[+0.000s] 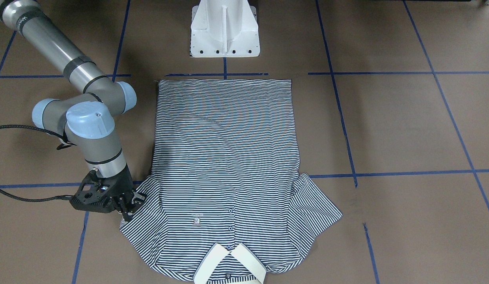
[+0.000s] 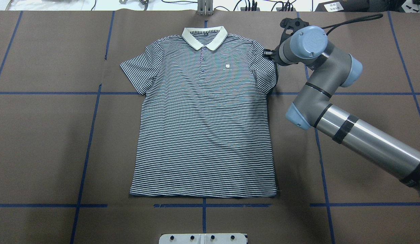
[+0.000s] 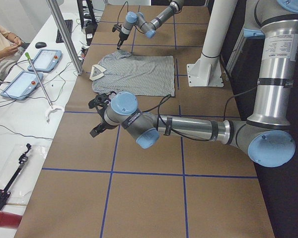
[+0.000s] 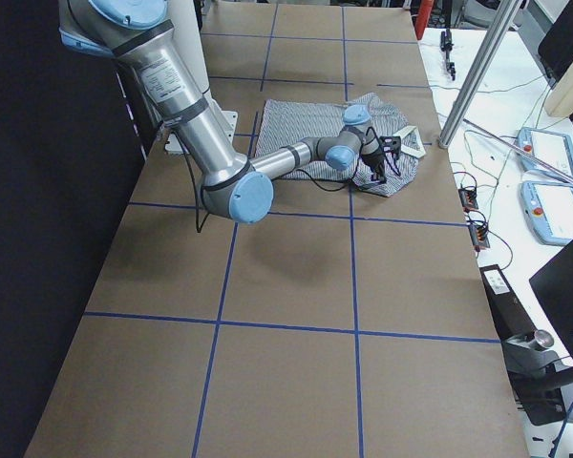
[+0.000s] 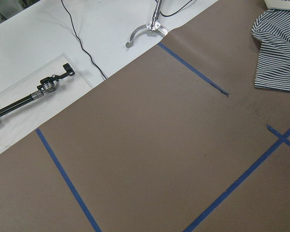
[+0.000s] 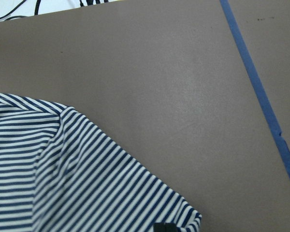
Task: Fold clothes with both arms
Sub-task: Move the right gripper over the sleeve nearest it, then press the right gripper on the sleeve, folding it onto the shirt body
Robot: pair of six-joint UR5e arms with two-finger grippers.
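The striped polo shirt (image 2: 203, 128) lies flat and front up in the middle of the brown surface (image 2: 44, 135), inside a grid of blue tape lines (image 2: 91, 135); its straight hem (image 1: 224, 81) lies near the white pedestal (image 1: 224, 27) and its cream collar (image 2: 205, 35) points to the far edge; the buttons (image 1: 230, 228) and the small chest logo (image 1: 196, 220) face up; both short sleeves are spread out to the sides. The right arm (image 2: 349, 132) reaches across the surface to the sleeve on the robot's right (image 1: 144, 213); the right end effector (image 1: 131, 205) is down at that sleeve's outer edge, touching or just beside the cloth; the right wrist view shows one black fingertip (image 6: 164, 227) at the sleeve's hem corner while the sleeve lies flat, and the fingers are closed. The left arm (image 3: 188, 128) stretches out high over bare brown paper, well apart from the shirt's other sleeve (image 1: 315, 205); the left end effector (image 3: 99, 124) shows only in the side view, so I cannot tell whether it is spread or closed; its wrist camera looks on tape lines and one corner of striped cloth.
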